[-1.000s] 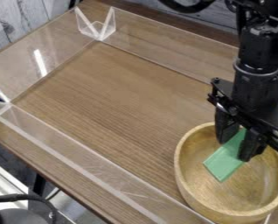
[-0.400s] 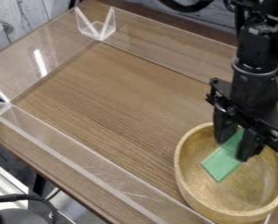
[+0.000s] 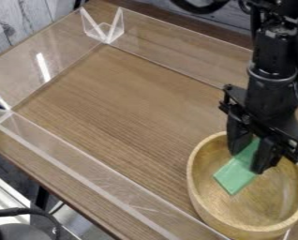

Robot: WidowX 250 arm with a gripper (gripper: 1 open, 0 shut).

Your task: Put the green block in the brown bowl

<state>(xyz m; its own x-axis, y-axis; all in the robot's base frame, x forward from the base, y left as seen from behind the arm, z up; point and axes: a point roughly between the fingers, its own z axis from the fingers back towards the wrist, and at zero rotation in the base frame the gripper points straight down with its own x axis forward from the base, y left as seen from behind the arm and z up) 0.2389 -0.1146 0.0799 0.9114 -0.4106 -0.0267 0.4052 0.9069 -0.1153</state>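
Observation:
The brown bowl [image 3: 200, 187] of light wood sits at the table's near right corner. My black gripper [image 3: 267, 161] points straight down into it. The green block [image 3: 238, 176] hangs tilted between the fingers, its upper end hidden behind them and its lower end down near the bowl's floor. The jaws stand partly apart, shut on the block's sides. I cannot tell whether the block's lower end touches the bowl.
A wooden tabletop [image 3: 114, 112] stretches to the left of the bowl. Low clear plastic walls [image 3: 64, 155] fence it, with a clear bracket [image 3: 104, 26] at the far corner. The arm's column [image 3: 279, 47] rises above the bowl.

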